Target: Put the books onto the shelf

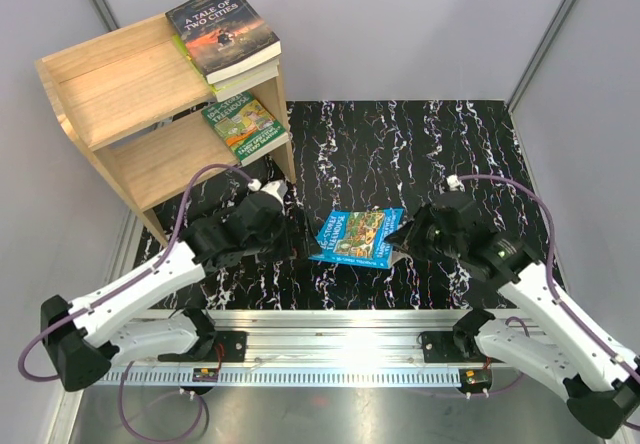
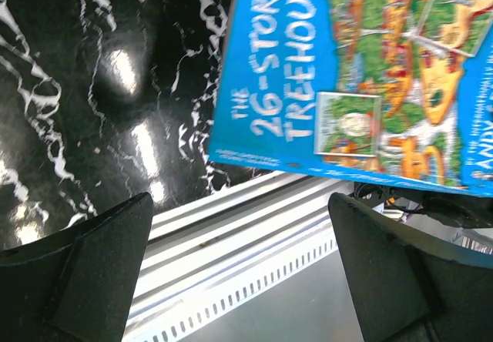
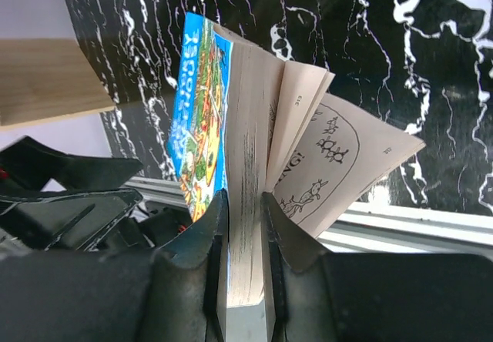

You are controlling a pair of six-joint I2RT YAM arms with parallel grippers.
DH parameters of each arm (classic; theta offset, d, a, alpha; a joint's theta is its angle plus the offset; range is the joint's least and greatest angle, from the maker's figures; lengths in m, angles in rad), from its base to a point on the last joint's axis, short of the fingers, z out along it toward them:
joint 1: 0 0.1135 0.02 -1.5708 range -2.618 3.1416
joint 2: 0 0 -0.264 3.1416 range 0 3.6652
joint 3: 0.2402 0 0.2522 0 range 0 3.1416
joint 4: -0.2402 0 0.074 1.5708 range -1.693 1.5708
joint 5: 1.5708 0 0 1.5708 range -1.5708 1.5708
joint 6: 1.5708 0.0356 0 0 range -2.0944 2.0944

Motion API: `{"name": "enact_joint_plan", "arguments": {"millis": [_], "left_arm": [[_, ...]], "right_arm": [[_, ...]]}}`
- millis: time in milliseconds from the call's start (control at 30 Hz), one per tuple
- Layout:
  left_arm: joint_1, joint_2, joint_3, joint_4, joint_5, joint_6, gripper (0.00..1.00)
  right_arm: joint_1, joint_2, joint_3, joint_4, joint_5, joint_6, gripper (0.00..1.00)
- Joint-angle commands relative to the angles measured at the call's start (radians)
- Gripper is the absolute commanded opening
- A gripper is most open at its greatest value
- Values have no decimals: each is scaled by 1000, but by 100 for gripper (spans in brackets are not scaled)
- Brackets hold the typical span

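The blue book [image 1: 356, 236] sits near the middle of the table [image 1: 450, 144], between the two arms; the right gripper [image 1: 402, 236] is clamped on its right edge, and the right wrist view shows the fingers [image 3: 202, 242] pinching the front cover and most of the page block, while a few pages fan loose to one side. The book looks raised off the table, though how far cannot be told. The left gripper [image 1: 280, 226] hangs just left of the book with its jaws wide apart and nothing between them. On the shelf [image 1: 110, 84] at the far left, the brown book [image 1: 222, 29] lies flat at the right end of the top tier, and a green book [image 1: 243, 124] lies on the lower tier. The blue book is likely light and thin, but floppy; held by one edge it will probably sag and its loose pages may splay or crease. The glossy cover may slip in a shallow pinch. A firmer hold would take the whole thickness, both covers included, close to the spine; the empty left gripper could take the opposite edge to keep the book flat on its way to the shelf.
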Motion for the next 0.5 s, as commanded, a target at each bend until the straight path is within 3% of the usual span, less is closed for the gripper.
{"name": "enact_joint_plan", "arguments": {"millis": [0, 200, 467], "left_arm": [[-1, -73, -14, -23, -1, -29, 99], [-6, -168, -44, 38, 19, -117, 99], [-12, -91, -40, 124, 60, -144, 99]], "right_arm": [[5, -69, 46, -2, 49, 89, 0], [7, -121, 34, -33, 76, 196, 0], [5, -98, 84, 44, 39, 255, 0]]}}
